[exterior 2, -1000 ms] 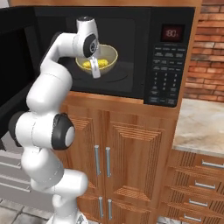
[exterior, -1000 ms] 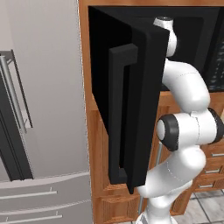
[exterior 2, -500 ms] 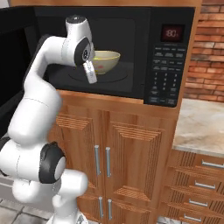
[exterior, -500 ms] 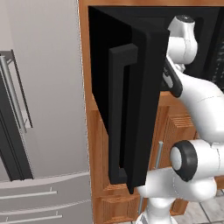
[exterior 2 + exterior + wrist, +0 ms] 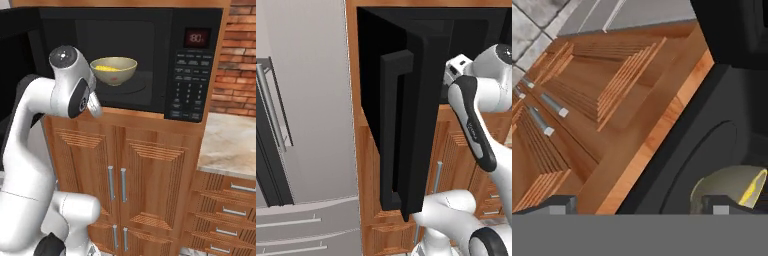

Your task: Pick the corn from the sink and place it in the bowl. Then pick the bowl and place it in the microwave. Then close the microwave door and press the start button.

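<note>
The bowl [image 5: 113,70] sits on the floor of the microwave [image 5: 150,55] cavity with the corn [image 5: 108,68] lying yellow inside it, so the loading step looks done and closing the door is the step in hand. The tool [image 5: 637,206] hangs empty with its jaws spread wide; from the hand view its tips point down past the front lip of the cavity toward the wooden cabinets [image 5: 120,175], the bowl just beside one tip. The microwave door [image 5: 406,115] stands swung well out to the arm's left, its tall bar handle [image 5: 393,130] running vertically on the outward face. The coming move likely turns on this: the door's broad face lies left of the tool and must be pushed rightward toward the cavity, while the control strip [image 5: 189,82] waits on the far right.
</note>
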You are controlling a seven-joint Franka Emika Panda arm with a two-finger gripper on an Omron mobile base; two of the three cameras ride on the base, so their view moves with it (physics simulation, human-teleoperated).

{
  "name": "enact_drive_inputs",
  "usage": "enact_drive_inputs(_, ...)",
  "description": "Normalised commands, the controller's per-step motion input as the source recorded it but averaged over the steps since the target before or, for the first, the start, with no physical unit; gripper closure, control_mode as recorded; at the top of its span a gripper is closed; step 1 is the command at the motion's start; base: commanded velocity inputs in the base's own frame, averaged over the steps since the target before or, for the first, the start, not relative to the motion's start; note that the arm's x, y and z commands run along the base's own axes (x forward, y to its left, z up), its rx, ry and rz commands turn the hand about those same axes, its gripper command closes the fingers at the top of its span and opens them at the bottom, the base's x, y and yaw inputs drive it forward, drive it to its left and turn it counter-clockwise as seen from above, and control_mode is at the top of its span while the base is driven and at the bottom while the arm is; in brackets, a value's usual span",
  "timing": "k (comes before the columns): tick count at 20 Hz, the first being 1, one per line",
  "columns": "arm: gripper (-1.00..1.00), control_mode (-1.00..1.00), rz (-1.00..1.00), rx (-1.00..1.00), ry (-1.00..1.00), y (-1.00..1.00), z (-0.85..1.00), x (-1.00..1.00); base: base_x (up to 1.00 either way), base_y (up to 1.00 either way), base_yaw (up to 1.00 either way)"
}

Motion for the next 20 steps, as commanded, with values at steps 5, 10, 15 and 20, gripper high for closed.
enact_drive_inputs(5, -1.0, -1.0, 0.08, 0.0, -0.18, -0.01, 0.63, -1.0, 0.0, 0.0, 0.0)
enact_drive_inputs(10, -1.0, -1.0, 0.16, 0.0, -0.05, 0.0, 0.66, -1.0, 0.0, 0.0, 0.0)
enact_drive_inputs(15, -1.0, -1.0, 0.1, 0.0, -0.13, 0.0, 0.53, -1.0, 0.0, 0.0, 0.0)
enact_drive_inputs(20, -1.0, -1.0, 0.07, -0.01, -0.1, 0.04, 0.45, -1.0, 0.0, 0.0, 0.0)
